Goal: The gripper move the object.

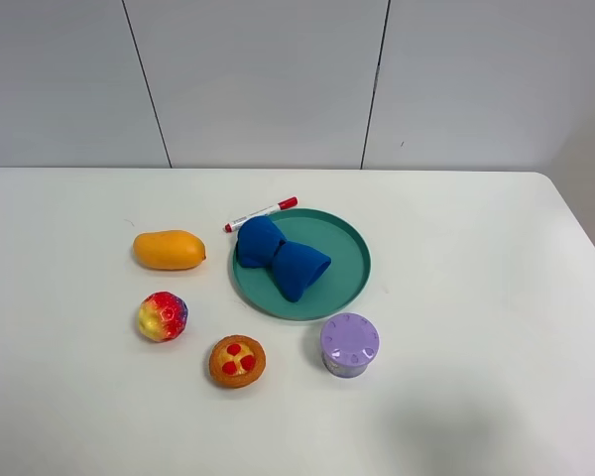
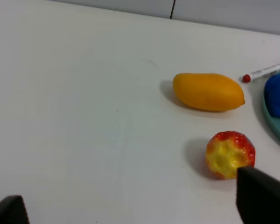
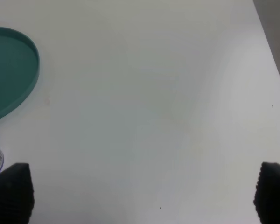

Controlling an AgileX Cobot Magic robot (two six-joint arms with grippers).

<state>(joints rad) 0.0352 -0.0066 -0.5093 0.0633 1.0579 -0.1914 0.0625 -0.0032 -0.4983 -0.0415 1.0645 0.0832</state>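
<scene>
White worktop [image 1: 476, 297], pale wall panels behind. Teal plate [image 1: 347, 278] w/ blue cloth [image 1: 278, 256] mid-worktop; the object [image 1: 169, 250], orange mango toy, lies just left of it, apart. Prob. light, smooth, slippery: grip across its middle. Overhead shows no arms; wrist views show left tool [image 2: 130, 210] and right tool [image 3: 142, 196] spread wide, empty.

The mango [image 1: 169, 249] looks smooth and matt, the blue cloth [image 1: 281, 256] soft, the teal plate [image 1: 349, 266] plastic, the white counter [image 1: 476, 297] smooth, faintly glossy.
</scene>
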